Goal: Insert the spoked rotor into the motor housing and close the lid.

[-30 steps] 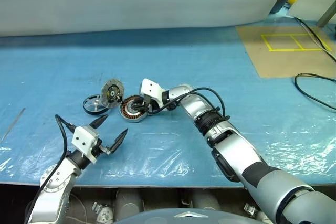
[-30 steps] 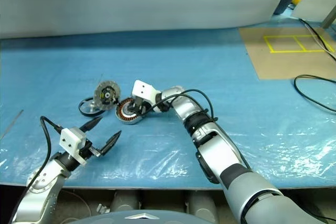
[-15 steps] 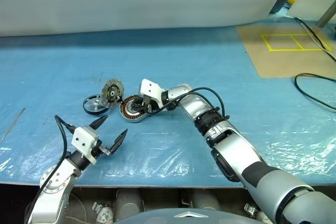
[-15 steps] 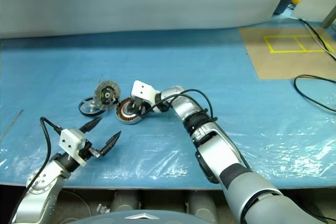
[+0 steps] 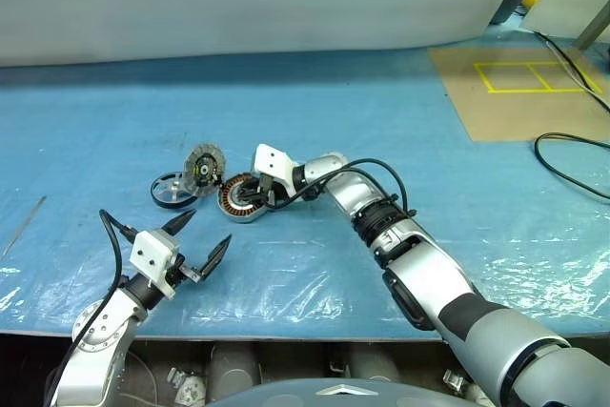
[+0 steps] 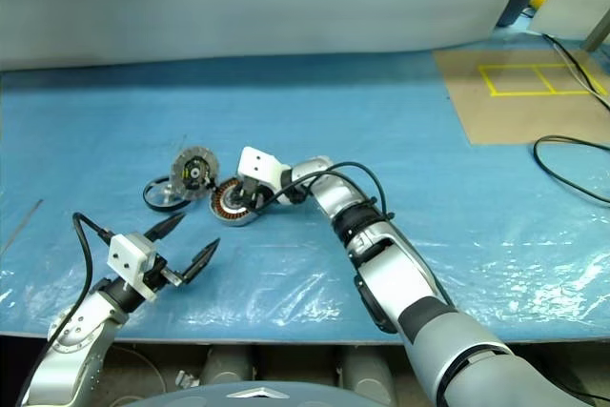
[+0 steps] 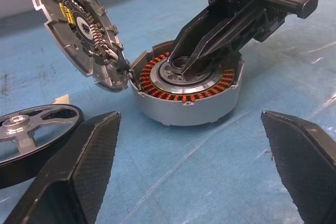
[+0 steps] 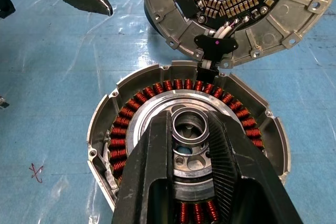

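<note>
Leaning lid [image 7: 79, 30] (raised) stands between motor housing [image 7: 189, 95] and spoked rotor [image 7: 31, 132].

The left pincer [image 5: 202, 237] hangs spread wide, while the right pincer [image 8: 191, 129], arm outstretched, stands narrowed.

On the blue plastic-covered tabletop [image 5: 400, 131], the round silver motor housing with copper windings [image 5: 240, 199] sits centre; its ribbed silver lid [image 5: 203, 167] stands tilted at its left, the dark spoked rotor [image 5: 172, 189] lying flat further left.

Nothing changes: the right hand [image 8: 190, 129] and the left hand [image 5: 201, 235] sit exactly as a second ago.
</note>
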Controlling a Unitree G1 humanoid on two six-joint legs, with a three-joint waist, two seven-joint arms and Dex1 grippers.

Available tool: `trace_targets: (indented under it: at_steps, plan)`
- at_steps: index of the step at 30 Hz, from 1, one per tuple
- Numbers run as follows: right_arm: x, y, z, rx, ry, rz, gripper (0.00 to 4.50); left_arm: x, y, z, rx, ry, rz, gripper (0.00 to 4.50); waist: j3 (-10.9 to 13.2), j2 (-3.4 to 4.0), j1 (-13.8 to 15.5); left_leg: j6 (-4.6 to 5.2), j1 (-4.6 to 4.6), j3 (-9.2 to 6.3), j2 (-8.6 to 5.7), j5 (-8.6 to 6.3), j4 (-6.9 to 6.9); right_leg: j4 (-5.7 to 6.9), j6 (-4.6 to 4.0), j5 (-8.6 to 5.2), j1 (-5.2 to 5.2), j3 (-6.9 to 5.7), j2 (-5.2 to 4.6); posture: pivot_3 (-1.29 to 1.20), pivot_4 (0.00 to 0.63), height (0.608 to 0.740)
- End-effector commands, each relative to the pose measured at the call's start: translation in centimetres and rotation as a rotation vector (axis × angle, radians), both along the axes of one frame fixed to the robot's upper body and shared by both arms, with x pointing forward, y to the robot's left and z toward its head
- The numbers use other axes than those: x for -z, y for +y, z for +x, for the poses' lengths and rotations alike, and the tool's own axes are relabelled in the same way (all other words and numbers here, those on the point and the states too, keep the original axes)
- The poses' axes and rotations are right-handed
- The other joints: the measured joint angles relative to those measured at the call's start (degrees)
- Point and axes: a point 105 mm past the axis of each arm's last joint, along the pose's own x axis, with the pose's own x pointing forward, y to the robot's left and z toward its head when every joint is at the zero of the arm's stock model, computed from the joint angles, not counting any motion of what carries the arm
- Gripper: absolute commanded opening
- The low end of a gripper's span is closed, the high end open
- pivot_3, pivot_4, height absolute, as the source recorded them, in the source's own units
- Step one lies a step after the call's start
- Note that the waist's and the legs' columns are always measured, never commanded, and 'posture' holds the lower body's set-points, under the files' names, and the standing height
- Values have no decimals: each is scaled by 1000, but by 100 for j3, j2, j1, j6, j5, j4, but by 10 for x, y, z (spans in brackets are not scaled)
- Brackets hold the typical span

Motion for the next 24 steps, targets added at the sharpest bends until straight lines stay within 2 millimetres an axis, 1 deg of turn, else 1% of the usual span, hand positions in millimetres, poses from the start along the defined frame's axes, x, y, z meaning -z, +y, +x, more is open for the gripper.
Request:
trace_targets:
  at_steps: [1,6,8,9,12,14,15,17,19,22,24]
  plan:
    - [-6,4,1,-12,-21,5,618,-12,0,0,5,-50,16,4500,0,0,0,0,0,0,0,0,0,0,0,0,0,0,0,0,150,740]
    - [-3,2,-1,-16,-10,-2,618,-12,0,1,7,-51,18,4500,0,0,0,0,0,0,0,0,2,2,0,0,0,0,0,0,150,740]
    - [-3,2,-1,-16,-6,5,1348,-12,0,1,10,-50,19,4500,0,0,0,0,0,0,0,0,2,2,0,0,0,0,0,0,150,740]
    - [-4,2,-1,-15,-4,11,1588,-12,0,1,10,-50,20,4500,0,0,0,0,0,0,0,0,2,2,0,0,0,0,0,0,150,740]
    - [-24,8,-3,-11,76,156,2541,-12,1,2,12,-48,22,4500,0,0,2,0,-1,0,1,0,2,2,0,0,0,0,0,0,150,740]
    - [-31,9,-3,1,110,205,2541,-11,1,3,13,-48,23,4500,0,0,1,1,-2,0,1,0,3,2,0,0,0,0,0,0,150,740]
    - [-32,9,-2,12,118,213,2431,-11,1,3,14,-48,24,4500,0,0,1,1,-2,0,2,0,2,2,0,0,0,0,1,0,150,740]
    - [-28,9,-2,22,120,207,1878,-11,1,4,17,-48,24,4500,0,0,2,1,0,0,2,1,2,3,0,0,0,-1,2,0,150,740]
    - [-24,10,-2,32,117,198,1187,-11,0,5,20,-48,24,4500,0,0,4,1,-1,0,2,0,3,3,0,0,0,-1,1,0,150,740]
    - [-12,11,-4,48,99,155,102,-11,0,5,23,-49,24,4500,0,0,7,0,-1,0,1,0,3,2,0,0,0,-1,1,0,150,740]
    - [-5,11,-5,52,100,136,46,-11,0,5,22,-48,25,4500,0,0,4,0,-1,0,2,1,3,2,0,0,0,-1,1,0,150,740]
